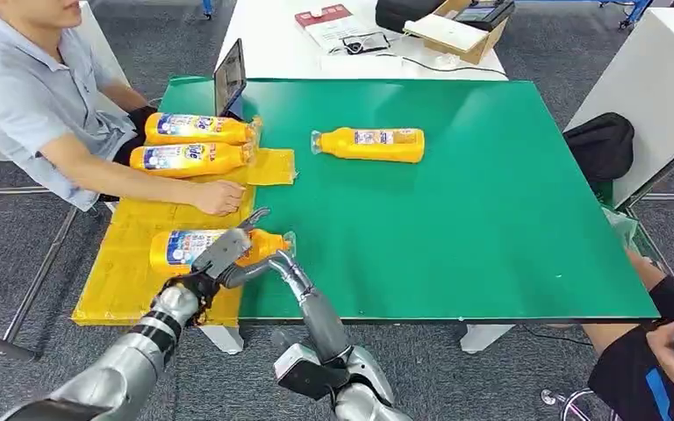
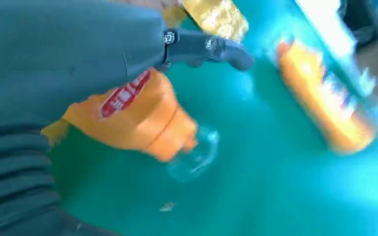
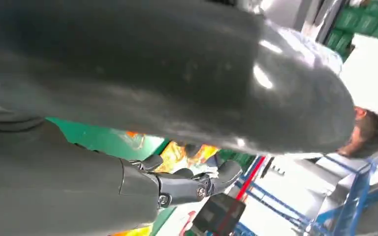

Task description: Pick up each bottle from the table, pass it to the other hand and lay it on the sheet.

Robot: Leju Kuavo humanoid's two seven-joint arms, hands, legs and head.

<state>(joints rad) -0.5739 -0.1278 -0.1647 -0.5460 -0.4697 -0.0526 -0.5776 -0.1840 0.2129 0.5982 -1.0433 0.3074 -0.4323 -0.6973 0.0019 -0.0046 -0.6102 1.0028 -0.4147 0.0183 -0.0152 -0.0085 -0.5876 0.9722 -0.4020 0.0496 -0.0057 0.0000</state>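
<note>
Bottles (image 1: 195, 142) already laid on the yellow sheet (image 1: 123, 272) number three; the third bottle (image 1: 184, 247) lies under the open left hand (image 1: 224, 250) at its near edge; one bottle (image 1: 370, 144) remains mid-table. Right hand (image 1: 276, 265) grip cannot be told.

1. Yellow plastic bottle with a blue-and-white label (image 1: 195, 160), lying second from the far end of the yellow sheet: large dark-blue lettering stands on the label, too small to spell out with certainty.
2. Yellow plastic bottle farthest along the sheet (image 1: 197, 128): a like blue-and-white label, its print unreadable.
3. Yellow plastic bottle under the robot's left hand (image 1: 215, 246): blue-and-white label in the head view; in the left wrist view a red panel with white characters (image 2: 125, 94), blurred beyond reading.
4. Yellow plastic bottle lying alone on the green table mat (image 1: 371, 144): a pale label with fine print, illegible.
5. Red-and-white booklet on the white table behind (image 1: 323, 16): print not legible.
</note>
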